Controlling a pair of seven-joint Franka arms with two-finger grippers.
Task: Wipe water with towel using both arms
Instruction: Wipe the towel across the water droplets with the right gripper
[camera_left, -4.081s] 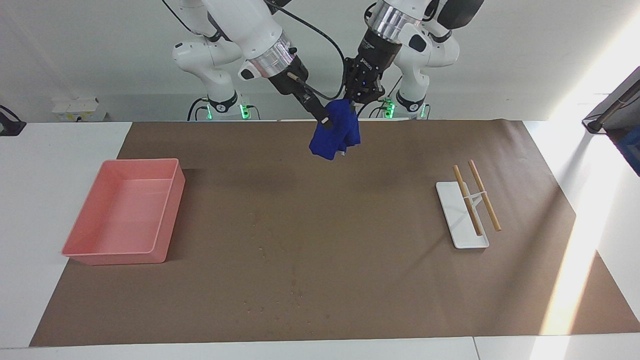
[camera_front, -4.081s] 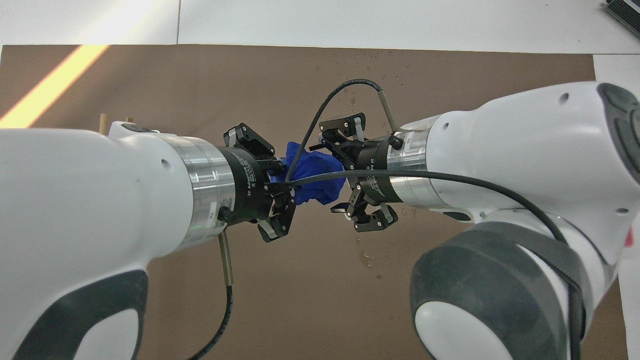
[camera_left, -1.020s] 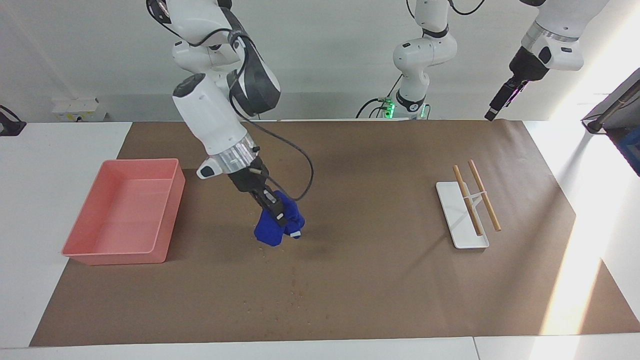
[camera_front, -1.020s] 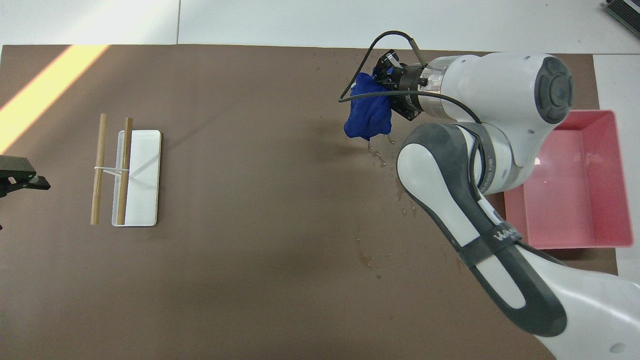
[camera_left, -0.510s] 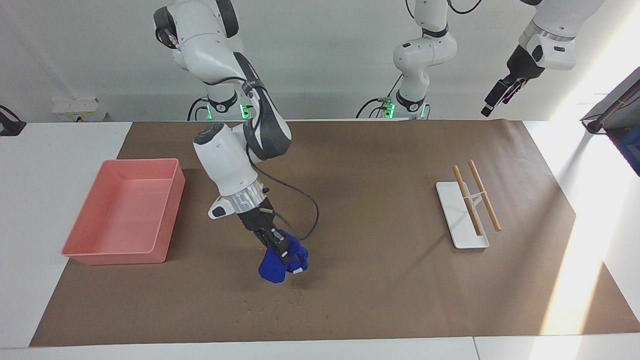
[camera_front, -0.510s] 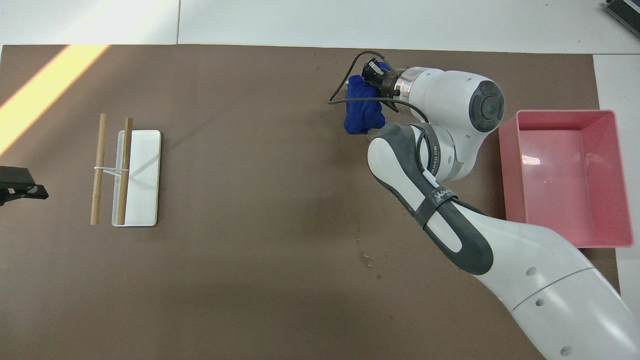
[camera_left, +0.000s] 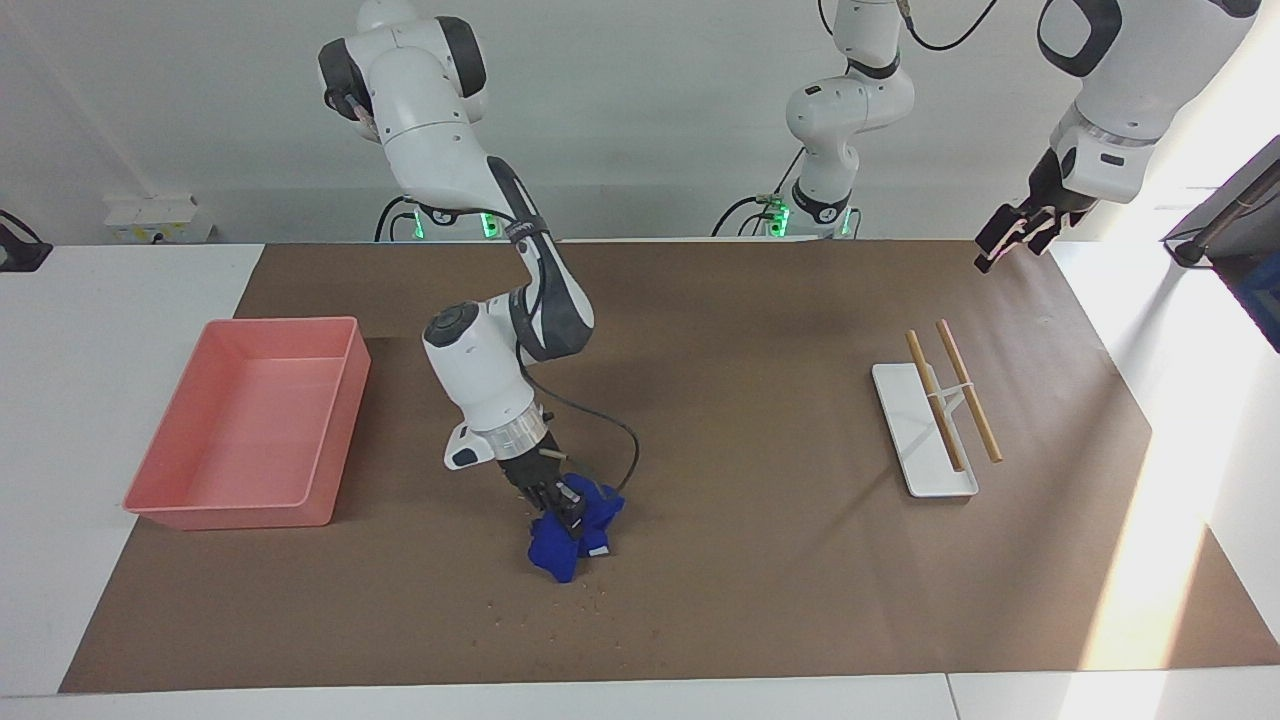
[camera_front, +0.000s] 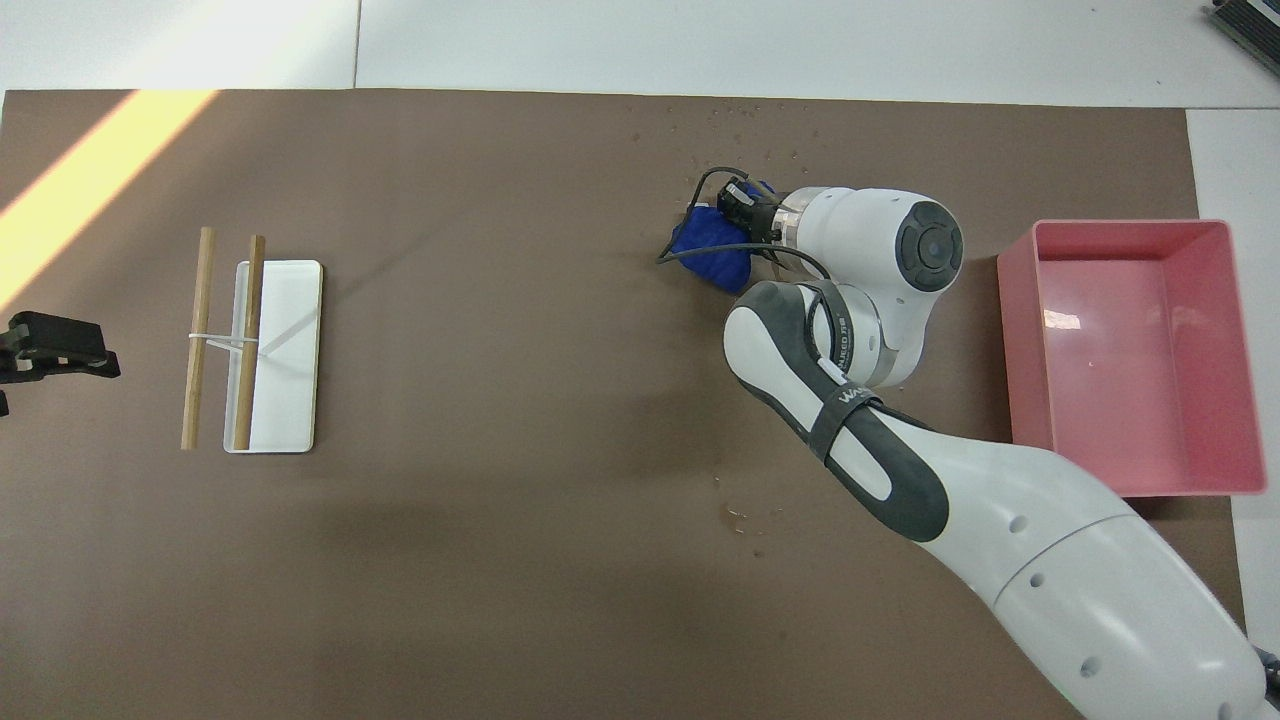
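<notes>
Blue cloth, the towel (camera_left: 570, 528), is bunched on the brown mat (camera_left: 760, 560) in the facing view, pressed down by the right gripper (camera_left: 563, 508), whose fingers are clamped on its upper folds. The towel lies nearer to the robots than a scatter of pale water (camera_left: 590, 598) droplets along the mat's edge, and toward the right arm's end, where a pink tray (camera_left: 170, 500) stands well apart from it. The left gripper (camera_left: 1008, 240) hangs in the air with its fingers spread, over the mat's corner at the left arm's end, while that arm moves; a white rack (camera_left: 905, 430) with wooden rods sits on the mat below it, about as far from the robots. From overhead, the right gripper (camera_front: 738, 205) is closed on the towel (camera_front: 708, 252), with water (camera_front: 745, 112) specks farther out near the mat's edge and more droplets nearer the robots. The left gripper (camera_front: 95, 358) shows at the picture's edge beside the white rack (camera_front: 290, 360), and the pink tray (camera_front: 1240, 350) sits beside the right arm.
</notes>
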